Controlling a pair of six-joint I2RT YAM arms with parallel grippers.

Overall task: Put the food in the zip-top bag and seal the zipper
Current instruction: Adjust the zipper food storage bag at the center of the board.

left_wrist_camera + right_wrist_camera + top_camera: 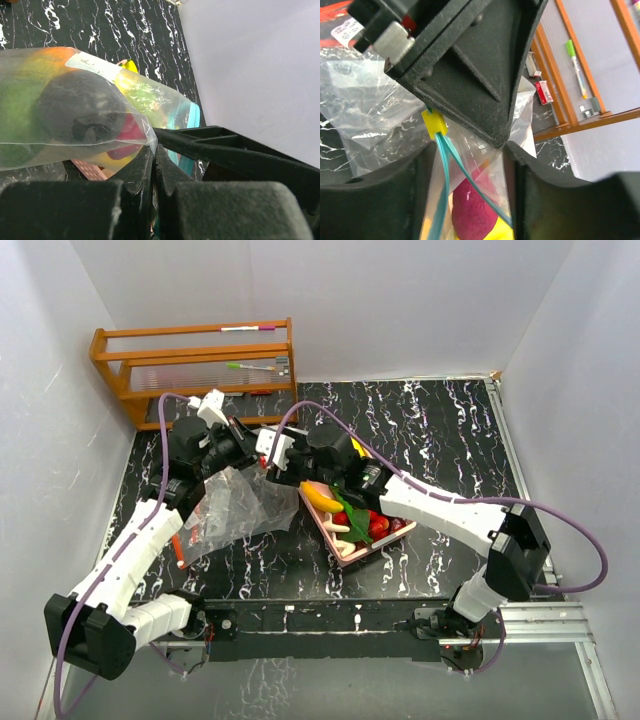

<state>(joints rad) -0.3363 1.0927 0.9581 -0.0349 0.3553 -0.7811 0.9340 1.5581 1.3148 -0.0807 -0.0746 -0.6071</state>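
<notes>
The clear zip-top bag [235, 505] hangs from my left gripper [243, 445], which is shut on its top edge [150, 142]. The bag's teal zipper [445, 170] is parted below the yellow slider [434, 123], which sits against the left gripper's tip. My right gripper [278, 458] is open, its fingers [395, 200] straddling the bag's mouth [470, 155]. The food lies on the pink tray [385, 543]: a yellow banana [320, 498], green leaves [352, 506] and red pieces [378, 526]. Red and yellow food [472, 210] shows through the film; I cannot tell whether it is inside the bag.
An orange wooden rack [195, 365] with markers stands at the back left, also in the right wrist view [555, 95]. White walls close in the black marbled table [440, 430] on three sides. The right arm reaches over the tray.
</notes>
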